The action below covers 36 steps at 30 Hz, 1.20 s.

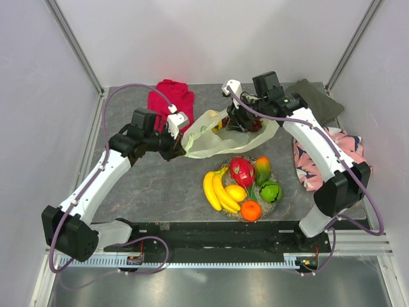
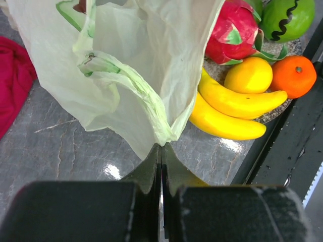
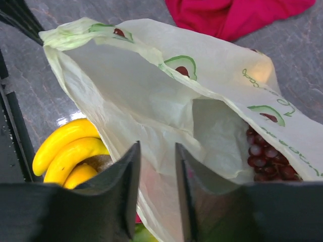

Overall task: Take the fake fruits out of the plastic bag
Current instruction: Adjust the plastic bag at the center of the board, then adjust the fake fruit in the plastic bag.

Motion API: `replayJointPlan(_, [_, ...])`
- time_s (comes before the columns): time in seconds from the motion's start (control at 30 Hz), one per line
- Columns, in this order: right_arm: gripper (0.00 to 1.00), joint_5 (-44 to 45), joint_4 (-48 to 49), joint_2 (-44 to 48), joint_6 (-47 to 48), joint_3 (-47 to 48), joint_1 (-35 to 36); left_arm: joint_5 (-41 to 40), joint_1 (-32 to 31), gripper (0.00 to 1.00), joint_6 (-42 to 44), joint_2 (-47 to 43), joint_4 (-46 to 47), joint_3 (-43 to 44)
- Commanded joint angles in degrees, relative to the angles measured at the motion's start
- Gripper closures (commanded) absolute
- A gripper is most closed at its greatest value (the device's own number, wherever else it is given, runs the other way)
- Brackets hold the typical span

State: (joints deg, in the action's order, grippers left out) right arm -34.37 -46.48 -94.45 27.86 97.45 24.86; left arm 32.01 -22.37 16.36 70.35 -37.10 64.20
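The pale plastic bag (image 1: 214, 139) lies open on the table behind the round dish (image 1: 267, 206). My left gripper (image 1: 183, 144) is shut on the plastic bag's (image 2: 126, 75) left corner, its jaws pressed together on the film (image 2: 162, 145). My right gripper (image 3: 157, 151) stands open over the open mouth of the bag (image 3: 151, 91). Dark purple grapes (image 3: 267, 156) lie inside the bag at the right (image 1: 254, 125). On the dish rest the bananas (image 1: 216, 192), dragon fruit (image 1: 241, 171), mango (image 1: 262, 167), lemon (image 1: 236, 192), orange (image 1: 251, 210) and melon (image 1: 270, 191).
A red cloth (image 1: 170, 99) lies at the back, just behind the bag. An olive cloth (image 1: 316, 102) sits at the back right. A pink patterned cloth (image 1: 326, 157) lies under the right arm.
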Motion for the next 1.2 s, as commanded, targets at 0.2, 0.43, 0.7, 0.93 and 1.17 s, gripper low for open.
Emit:
replayJointPlan(0.2, [0.71,9.32,1.74,-2.39,-2.01,-4.64,2.91,-2.13,-0.57,0.98,-1.59,-0.04,3.88,0.65])
replayJointPlan(0.43, [0.49,24.69,8.59,-14.59,-9.48,0.28,3.88,0.33,-0.57,0.98,-3.61,2.51,4.41,4.09])
replayJointPlan(0.7, [0.22,30.41,11.32,-30.33,-16.51,16.53,3.79,1.47,-0.66,0.98,-3.62,2.60,3.44,2.68])
replayJointPlan(0.93, [0.11,30.42,11.41,-37.37,-20.73,25.23,3.79,3.50,-1.36,0.98,-2.83,3.30,3.09,2.77])
replayJointPlan(1.17, [0.02,30.76,11.32,-42.82,-21.79,29.02,3.79,4.11,-2.06,0.98,-2.30,4.36,2.47,3.73])
